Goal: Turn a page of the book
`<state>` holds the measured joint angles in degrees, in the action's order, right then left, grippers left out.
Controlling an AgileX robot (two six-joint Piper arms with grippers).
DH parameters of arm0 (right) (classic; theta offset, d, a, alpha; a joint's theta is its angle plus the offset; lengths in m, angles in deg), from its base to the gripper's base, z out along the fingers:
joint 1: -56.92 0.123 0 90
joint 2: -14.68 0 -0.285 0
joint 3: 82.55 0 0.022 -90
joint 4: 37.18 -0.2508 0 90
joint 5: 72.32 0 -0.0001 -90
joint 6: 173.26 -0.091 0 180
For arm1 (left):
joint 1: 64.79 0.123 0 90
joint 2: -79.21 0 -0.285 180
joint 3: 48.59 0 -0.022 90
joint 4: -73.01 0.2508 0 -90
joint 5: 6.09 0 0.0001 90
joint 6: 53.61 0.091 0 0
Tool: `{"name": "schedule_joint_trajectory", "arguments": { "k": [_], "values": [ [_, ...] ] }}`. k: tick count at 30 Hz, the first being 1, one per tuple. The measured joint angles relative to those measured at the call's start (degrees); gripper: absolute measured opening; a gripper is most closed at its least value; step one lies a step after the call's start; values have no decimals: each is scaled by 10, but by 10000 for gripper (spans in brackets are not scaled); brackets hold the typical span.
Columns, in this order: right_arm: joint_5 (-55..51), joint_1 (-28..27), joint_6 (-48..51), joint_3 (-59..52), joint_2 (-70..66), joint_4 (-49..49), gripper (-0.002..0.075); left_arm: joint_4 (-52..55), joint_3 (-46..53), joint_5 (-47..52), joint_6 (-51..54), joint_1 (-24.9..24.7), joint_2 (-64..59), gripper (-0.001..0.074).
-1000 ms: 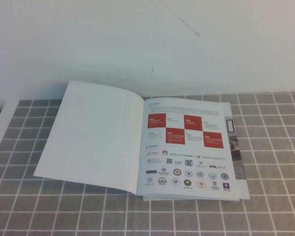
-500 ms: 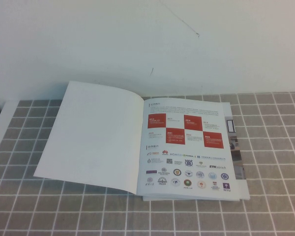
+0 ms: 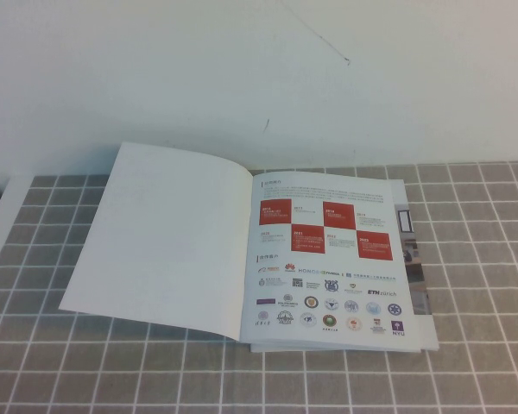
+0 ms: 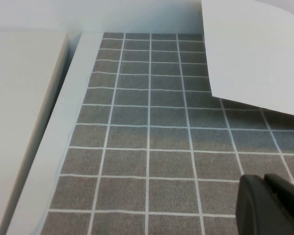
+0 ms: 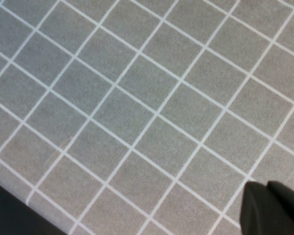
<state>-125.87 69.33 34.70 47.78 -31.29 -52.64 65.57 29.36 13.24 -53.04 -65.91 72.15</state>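
The book (image 3: pixel 328 259) lies open on the grey checked cloth in the high view. Its cover leaf, the page (image 3: pixel 164 237), is turned over to the left and shows its plain white inside; its corner also shows in the left wrist view (image 4: pixel 250 54). The inner page with red squares and logo rows faces up on the right. Neither arm shows in the high view. My left gripper (image 4: pixel 272 205) is shut and empty over the cloth, short of the page's corner. My right gripper (image 5: pixel 274 208) is shut and empty over bare cloth.
A grey checked cloth (image 3: pixel 475 259) covers the table up to the white wall behind. A white board (image 4: pixel 19 112) and a white strip lie along the cloth's left edge. The cloth's edge (image 5: pixel 19 205) shows in the right wrist view, dark beyond it.
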Motion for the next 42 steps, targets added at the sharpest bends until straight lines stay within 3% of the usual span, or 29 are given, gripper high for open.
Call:
{"name": "schedule_joint_trajectory", "arguments": {
  "k": [6,13,23,42],
  "values": [
    [0,0,0,0,0,0,-1,13,0,0,-14,-2,0,-3],
    [0,0,0,0,0,0,-1,54,0,0,-111,-31,0,-3],
    [0,0,0,0,0,0,-1,61,0,0,-45,-31,0,-3],
    [0,0,0,0,0,0,-1,61,0,0,-43,-31,0,-3]
  ]
}}
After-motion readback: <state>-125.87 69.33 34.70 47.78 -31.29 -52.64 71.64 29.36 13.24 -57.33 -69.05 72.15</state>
